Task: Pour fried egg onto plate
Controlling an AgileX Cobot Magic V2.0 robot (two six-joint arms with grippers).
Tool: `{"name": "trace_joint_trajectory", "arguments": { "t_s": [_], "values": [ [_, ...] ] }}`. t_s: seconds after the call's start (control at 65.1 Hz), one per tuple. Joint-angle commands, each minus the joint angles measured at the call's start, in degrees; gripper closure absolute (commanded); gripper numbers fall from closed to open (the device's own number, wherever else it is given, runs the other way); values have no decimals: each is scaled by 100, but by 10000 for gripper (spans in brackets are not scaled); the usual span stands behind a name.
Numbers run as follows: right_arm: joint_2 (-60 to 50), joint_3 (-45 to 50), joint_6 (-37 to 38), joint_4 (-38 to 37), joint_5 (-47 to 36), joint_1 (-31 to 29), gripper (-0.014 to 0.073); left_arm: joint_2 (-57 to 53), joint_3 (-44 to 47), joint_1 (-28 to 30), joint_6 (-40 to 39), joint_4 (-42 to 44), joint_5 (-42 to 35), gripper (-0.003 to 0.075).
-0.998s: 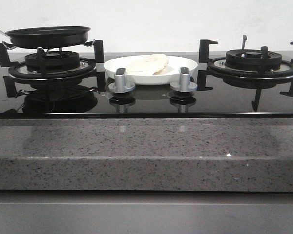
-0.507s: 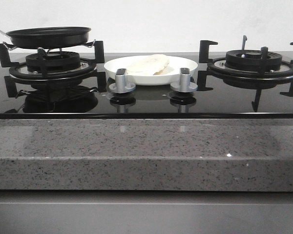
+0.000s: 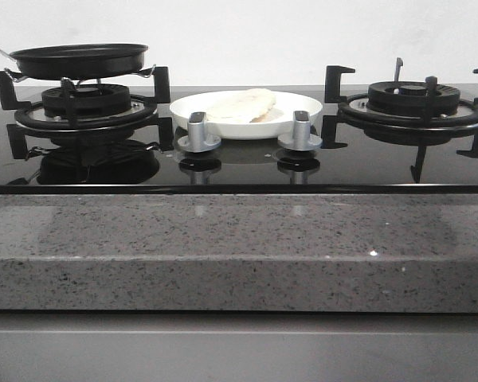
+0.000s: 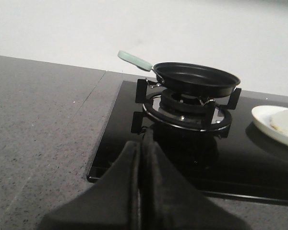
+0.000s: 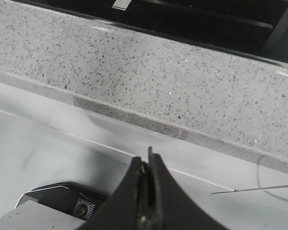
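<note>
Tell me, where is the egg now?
In the front view, the egg lies on the white plate, mid-stove between the two burners, right of the black pan.

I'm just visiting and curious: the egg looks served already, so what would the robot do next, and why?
Probably nothing more than keeping both arms parked. The fried egg lies on the plate, the pan sits empty on the left burner, and both tools, left tool and right tool, are shut and away from the stove.

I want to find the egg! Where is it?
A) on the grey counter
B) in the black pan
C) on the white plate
C: the fried egg lies on the plate between the two burners, and the frying pan is empty.
</note>
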Motion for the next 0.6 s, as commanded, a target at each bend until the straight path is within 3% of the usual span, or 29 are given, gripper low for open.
{"name": "trace_joint_trajectory", "arguments": {
  "t_s": [0.0,0.123,0.584],
  "values": [
    [12,-148,-69,-29,-278,2,662,-118,158,20,97,58,-899,739],
    [12,-148,-69,-29,-281,2,662,-118,511,-42,97,76,-1435,739],
    [12,-148,-69,-29,-280,2,662,-118,499,-167,375,92,-1326,739]
  ]
}}
